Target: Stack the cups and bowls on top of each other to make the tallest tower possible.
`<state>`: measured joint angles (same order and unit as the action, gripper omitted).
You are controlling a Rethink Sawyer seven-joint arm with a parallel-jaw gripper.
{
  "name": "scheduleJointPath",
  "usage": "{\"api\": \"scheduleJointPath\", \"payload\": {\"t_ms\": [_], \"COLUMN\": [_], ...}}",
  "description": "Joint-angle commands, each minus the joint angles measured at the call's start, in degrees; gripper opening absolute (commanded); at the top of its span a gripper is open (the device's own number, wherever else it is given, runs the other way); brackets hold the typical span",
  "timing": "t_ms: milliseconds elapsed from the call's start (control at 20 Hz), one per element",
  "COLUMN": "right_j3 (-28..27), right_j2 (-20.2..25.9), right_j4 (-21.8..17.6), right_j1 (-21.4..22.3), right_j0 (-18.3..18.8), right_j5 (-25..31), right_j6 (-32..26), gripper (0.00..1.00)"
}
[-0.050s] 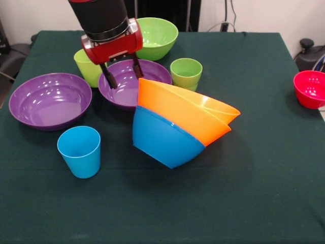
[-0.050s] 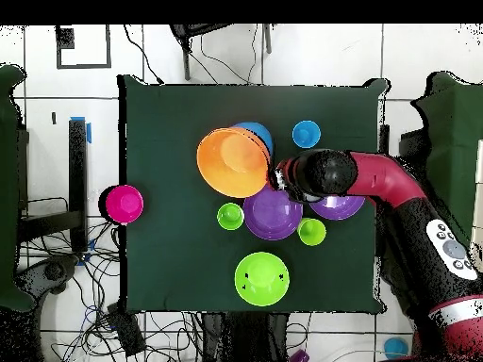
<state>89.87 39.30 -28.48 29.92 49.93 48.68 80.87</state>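
Gripper [image 1: 122,72] empty, fingers spread, over purple bowl [image 1: 133,84]. Tower [image 1: 175,127] just beside that bowl: orange bowls nested in blue, tilted. Risk: arm nudges tilted tower, it slides or tips.

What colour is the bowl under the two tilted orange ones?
Blue bowl, clearest in the front view.

On the bench [image 1: 264,203], the tower [image 1: 177,127] lies tilted near the middle. Behind it stand two bowls [image 1: 133,84], and a cup [image 1: 79,151] to its left.
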Motion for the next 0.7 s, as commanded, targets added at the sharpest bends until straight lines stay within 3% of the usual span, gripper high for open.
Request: {"api": "scheduleJointPath", "payload": {"t_ms": [50, 400, 700], "right_j3": [-3.9, -4.2, 0.6], "right_j2": [-3.3, -3.3, -5.1], "right_j4": [-1.0, -0.4, 1.3], "right_j1": [-1.5, -1.2, 1.2], "right_j0": [-2.9, -3.7, -8.2], "right_j5": [-0.7, -0.6, -7.1], "right_j6": [2.2, 3.1, 14.5], "gripper": [1.00, 1.00, 1.00]}}
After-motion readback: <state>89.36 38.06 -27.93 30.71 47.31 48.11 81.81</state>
